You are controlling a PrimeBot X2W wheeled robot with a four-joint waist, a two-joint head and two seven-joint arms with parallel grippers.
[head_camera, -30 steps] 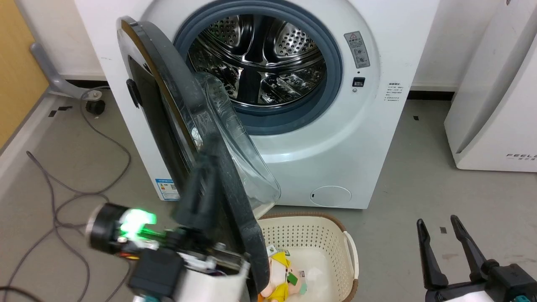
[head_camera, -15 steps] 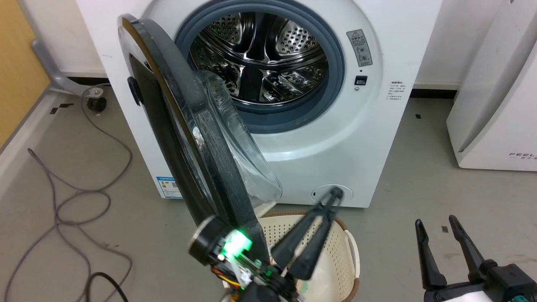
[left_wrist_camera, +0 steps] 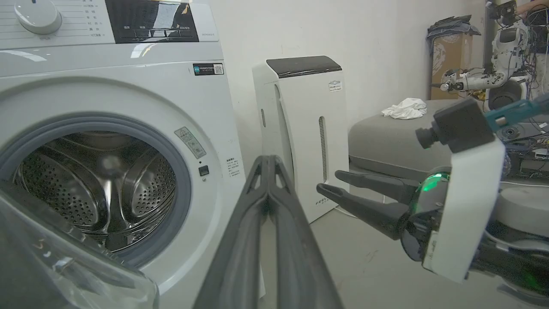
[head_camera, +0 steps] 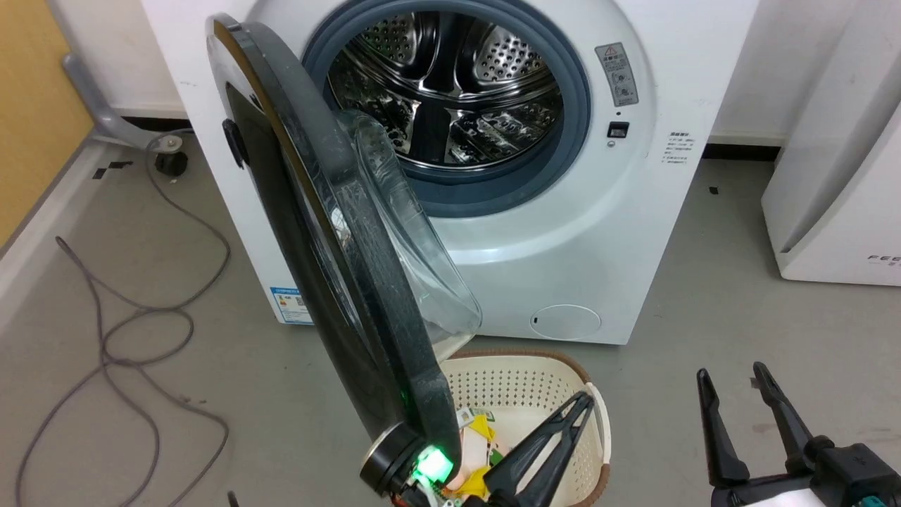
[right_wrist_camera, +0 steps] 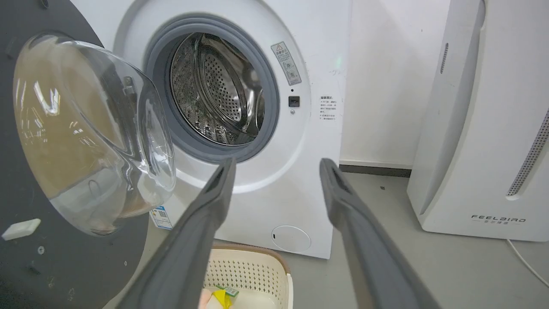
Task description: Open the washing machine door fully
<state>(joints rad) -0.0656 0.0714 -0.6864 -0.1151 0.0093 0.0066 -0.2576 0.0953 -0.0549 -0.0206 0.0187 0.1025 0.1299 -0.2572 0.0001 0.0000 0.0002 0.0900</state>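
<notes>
Door (head_camera: 303, 232), round glossy black disc with clear glass bowl, stands half open; its near rim just left of my left gripper (head_camera: 581, 407), fingers pressed together, empty. Right gripper (head_camera: 732, 373) spread, empty, farther right.

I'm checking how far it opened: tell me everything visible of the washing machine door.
The washing machine door is a big round disc, glossy black outside, dull grey inside, with a clear bulging glass bowl at centre. It stands swung out, hinged at left, lower edge above a cream basket. The left gripper's shut fingers are clear of it.
</notes>
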